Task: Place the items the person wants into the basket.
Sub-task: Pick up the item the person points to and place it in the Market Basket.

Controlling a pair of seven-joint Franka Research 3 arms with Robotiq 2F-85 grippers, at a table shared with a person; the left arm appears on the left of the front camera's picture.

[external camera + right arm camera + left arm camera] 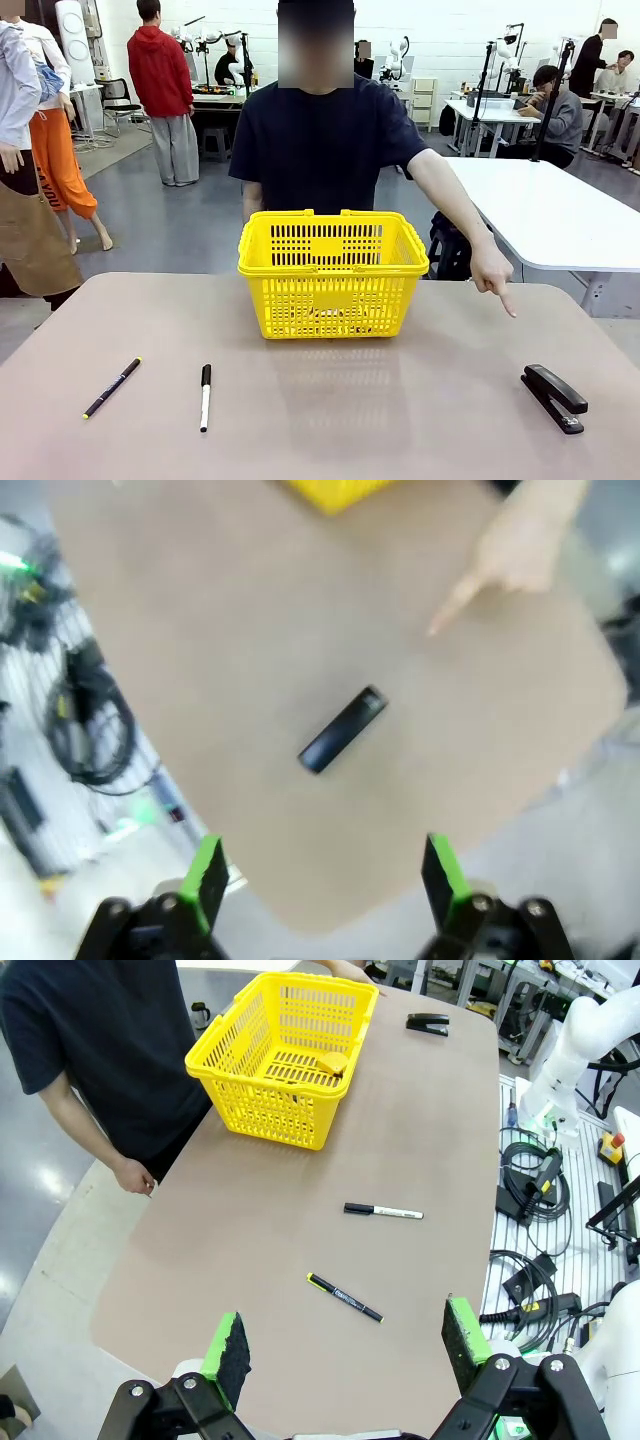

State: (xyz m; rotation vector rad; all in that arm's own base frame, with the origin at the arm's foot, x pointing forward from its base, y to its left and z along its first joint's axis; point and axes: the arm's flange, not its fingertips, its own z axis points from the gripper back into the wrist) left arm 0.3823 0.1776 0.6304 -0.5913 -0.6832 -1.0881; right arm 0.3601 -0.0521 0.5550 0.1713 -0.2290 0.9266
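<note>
The right gripper (325, 865) hangs above the table (330, 440) with its jaws spread wide and nothing between them. The left gripper (345, 1330) is likewise fully parted and empty.

Below the right gripper lies the black stapler (343, 730), flat on the table near the robot's right-hand edge and well apart from everything else. On the left side lie a black pen (112, 387) and a white marker (205, 396), neither indicated.

Beyond the stapler, the person's hand (492, 272) points a forefinger down toward it. The step in hand is therefore judged to be pickup of the stapler.

Procedure, as judged:
- Turn the wrist so the pads close across the stapler's narrow width, not its length.
- Descend at mid-body; a grip near one end may let it tip.
- Keep clear of the pointing hand.

Farther off, the yellow basket (330, 300) stands upright at mid-table, before the person. A yellow object (332, 1063), kind unclear, lies inside.
</note>
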